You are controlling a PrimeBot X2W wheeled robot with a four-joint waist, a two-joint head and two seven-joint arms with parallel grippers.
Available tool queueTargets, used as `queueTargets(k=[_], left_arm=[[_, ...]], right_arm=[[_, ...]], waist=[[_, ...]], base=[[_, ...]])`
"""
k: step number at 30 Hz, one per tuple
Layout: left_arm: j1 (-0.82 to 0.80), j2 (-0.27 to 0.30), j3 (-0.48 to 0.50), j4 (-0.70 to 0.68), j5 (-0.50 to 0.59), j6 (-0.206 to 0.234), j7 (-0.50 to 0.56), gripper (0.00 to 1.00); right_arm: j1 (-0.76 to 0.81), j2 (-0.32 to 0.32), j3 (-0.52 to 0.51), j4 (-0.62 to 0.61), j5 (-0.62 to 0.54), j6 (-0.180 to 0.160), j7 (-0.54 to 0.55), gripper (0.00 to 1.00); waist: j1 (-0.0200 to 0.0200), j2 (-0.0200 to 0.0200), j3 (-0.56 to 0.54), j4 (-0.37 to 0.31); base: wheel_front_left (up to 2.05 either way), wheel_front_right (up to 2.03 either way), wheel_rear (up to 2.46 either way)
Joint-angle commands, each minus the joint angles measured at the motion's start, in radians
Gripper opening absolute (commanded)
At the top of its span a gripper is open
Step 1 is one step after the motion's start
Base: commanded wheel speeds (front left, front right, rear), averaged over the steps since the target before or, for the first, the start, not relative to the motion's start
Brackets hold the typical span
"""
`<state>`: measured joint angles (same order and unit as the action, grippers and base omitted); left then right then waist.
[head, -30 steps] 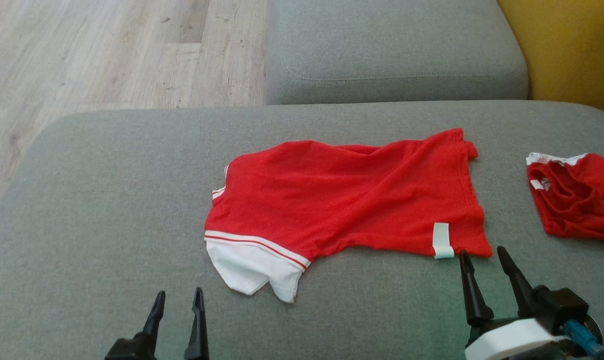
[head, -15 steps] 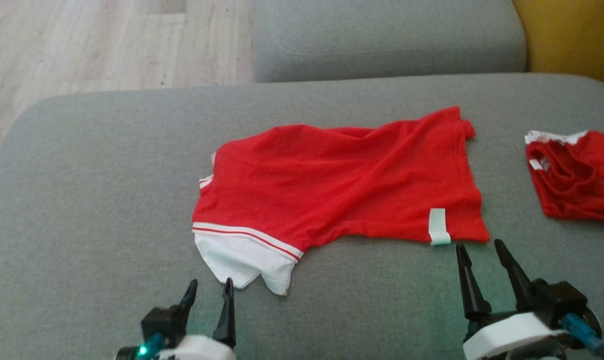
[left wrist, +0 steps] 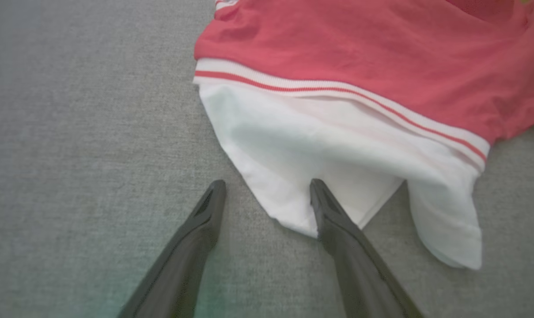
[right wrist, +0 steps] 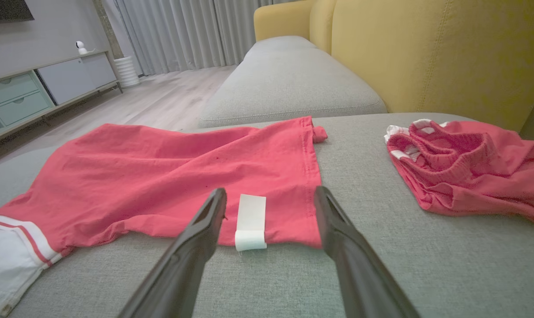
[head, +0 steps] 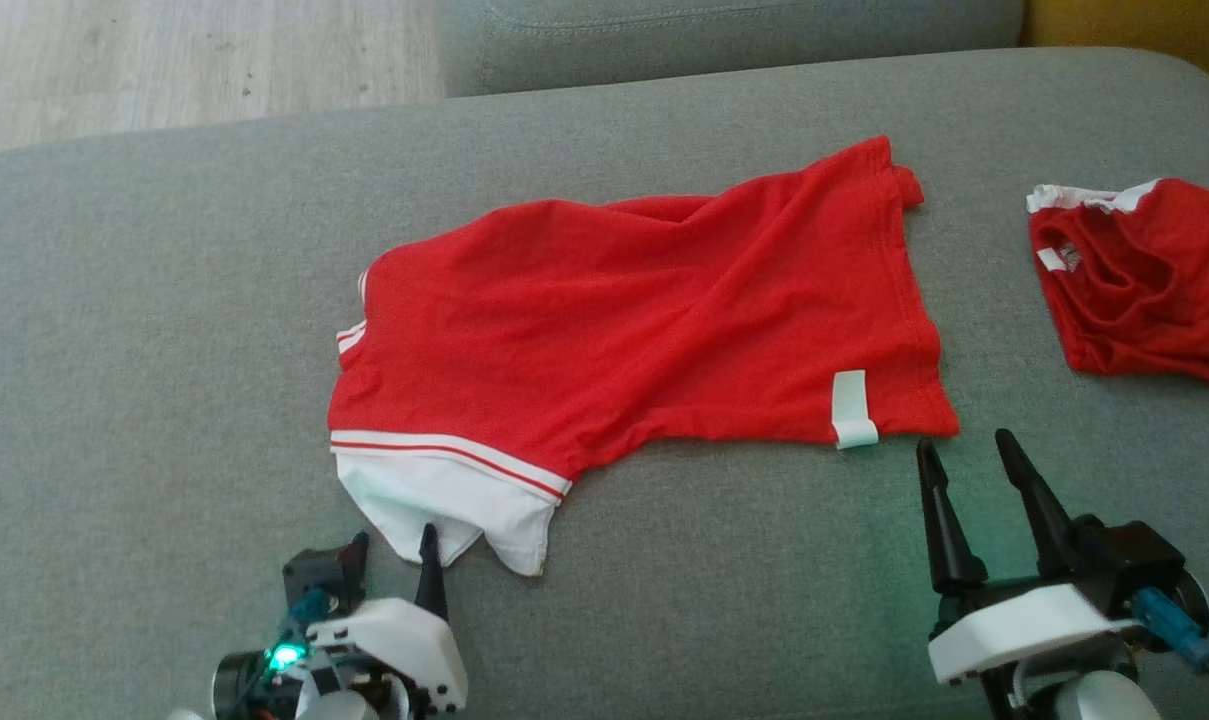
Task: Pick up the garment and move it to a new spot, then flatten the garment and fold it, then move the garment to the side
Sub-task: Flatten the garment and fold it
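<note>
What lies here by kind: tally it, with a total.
Red garments: 2 (spread garment, crumpled garment)
End effectors: 2 (left end effector, right end effector)
Grey cushions: 2 (near cushion, far cushion)
Total: 6

- The garment (head: 644,310), centre of the frame: red, with a white band crossed by a thin red stripe and a plain white panel at lower left.
- Its tag (head: 852,408): pale white.
- The second garment (head: 1154,290), right edge: red, white trim.
- The cushion (head: 164,350): grey weave.
- The floor (head: 164,60), upper left: pale wood grain.
- The left gripper (head: 394,537) and right gripper (head: 965,442): black fingers, white housings.
</note>
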<state>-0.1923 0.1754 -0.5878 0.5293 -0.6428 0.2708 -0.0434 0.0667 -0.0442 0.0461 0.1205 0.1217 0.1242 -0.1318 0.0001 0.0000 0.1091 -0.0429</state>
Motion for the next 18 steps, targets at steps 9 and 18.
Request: queueTargets(k=[9, 18], left_arm=[[-0.059, -0.008, -0.027, 0.005, 0.008, -0.037, 0.045, 0.0], [-0.06, 0.044, 0.024, -0.076, 0.025, 0.004, -0.055, 0.0]], right_arm=[[-0.073, -0.006, -0.041, 0.024, -0.043, 0.007, 0.039, 1.0], [-0.18, -0.006, -0.129, 0.169, -0.061, 0.007, 0.157, 1.0]], waist=[[-0.0001, 0.0, 0.005, 0.012], [-0.0001, 0.0, 0.013, 0.056]], base=[[0.0, 0.0, 0.0], [0.0, 0.0, 0.0]])
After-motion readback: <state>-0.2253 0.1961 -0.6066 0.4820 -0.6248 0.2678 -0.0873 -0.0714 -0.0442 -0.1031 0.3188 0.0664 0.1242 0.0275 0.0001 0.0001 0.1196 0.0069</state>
